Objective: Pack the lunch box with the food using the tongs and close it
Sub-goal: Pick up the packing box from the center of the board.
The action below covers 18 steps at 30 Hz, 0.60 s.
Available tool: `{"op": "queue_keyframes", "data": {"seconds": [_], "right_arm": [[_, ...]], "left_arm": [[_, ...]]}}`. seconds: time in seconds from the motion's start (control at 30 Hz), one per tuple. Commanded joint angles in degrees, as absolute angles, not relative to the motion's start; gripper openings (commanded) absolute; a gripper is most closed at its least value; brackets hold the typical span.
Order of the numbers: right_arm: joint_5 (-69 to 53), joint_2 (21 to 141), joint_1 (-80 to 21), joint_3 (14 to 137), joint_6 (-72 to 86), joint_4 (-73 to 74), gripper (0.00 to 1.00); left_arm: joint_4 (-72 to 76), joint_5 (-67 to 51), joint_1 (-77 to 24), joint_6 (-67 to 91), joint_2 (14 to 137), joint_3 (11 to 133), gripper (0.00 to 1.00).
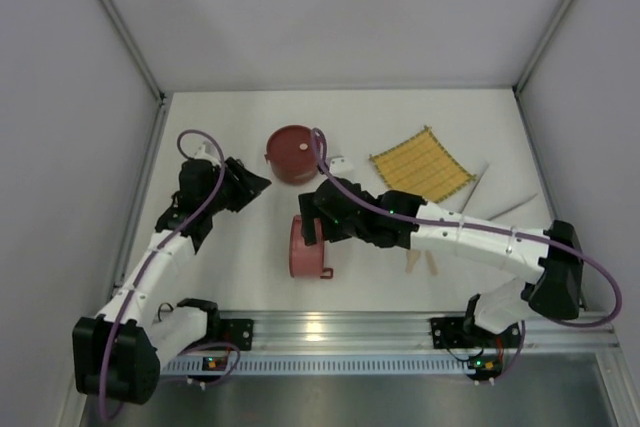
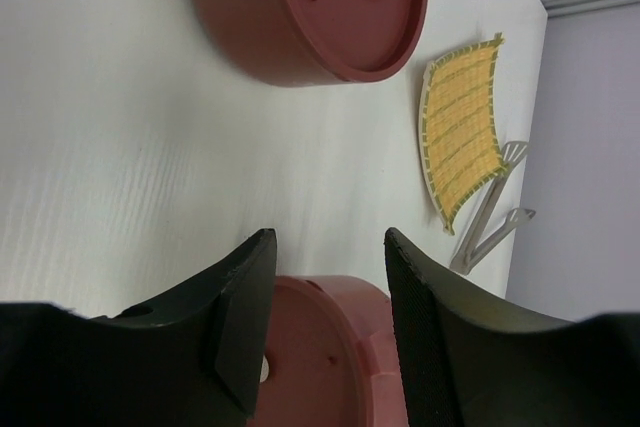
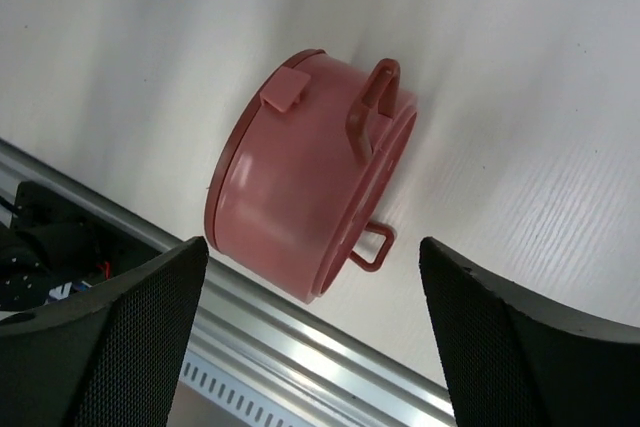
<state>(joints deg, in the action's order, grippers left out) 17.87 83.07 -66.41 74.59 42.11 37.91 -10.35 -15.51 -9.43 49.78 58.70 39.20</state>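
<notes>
A square yellow woven mat (image 1: 422, 164) lay on the white table (image 1: 230, 137), two small beige sticks (image 1: 422, 261) near its silver rail (image 1: 340, 327)

A bare strip of bench (image 1: 272, 209) separates the lidded tier (image 1: 291, 152), upright, from the tipped tier (image 1: 308, 252), on its side. The left claw (image 1: 255, 185) stands at that strip's left end; the right claw (image 1: 305, 229) overhangs the tipped tier. The right arm (image 1: 470, 232) crosses just before the yellow mat (image 1: 422, 164). Bench behind the lidded tier is unobstructed.
</notes>
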Motion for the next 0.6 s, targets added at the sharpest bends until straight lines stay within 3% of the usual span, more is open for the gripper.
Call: {"op": "queue_keyframes", "data": {"seconds": [0.0, 0.17, 0.3, 0.57], "right_arm": [[24.96, 84.98, -68.81, 76.81, 48.15, 40.78, 0.86], [26.98, 89.64, -71.71, 79.36, 52.72, 42.45, 0.86], [30.05, 90.97, -74.00, 81.21, 56.07, 42.02, 0.99], [34.45, 95.01, -75.67, 84.02, 61.87, 45.61, 0.99]], "left_arm": [[-11.69, -15.29, -9.58, 50.09, 56.34, 36.66, 0.53], [-11.07, -16.17, -9.58, 50.89, 54.23, 34.37, 0.52], [-11.34, -16.00, -9.49, 50.54, 53.17, 34.36, 0.52], [-11.87, -16.79, -9.58, 49.83, 52.82, 34.89, 0.51]]}}
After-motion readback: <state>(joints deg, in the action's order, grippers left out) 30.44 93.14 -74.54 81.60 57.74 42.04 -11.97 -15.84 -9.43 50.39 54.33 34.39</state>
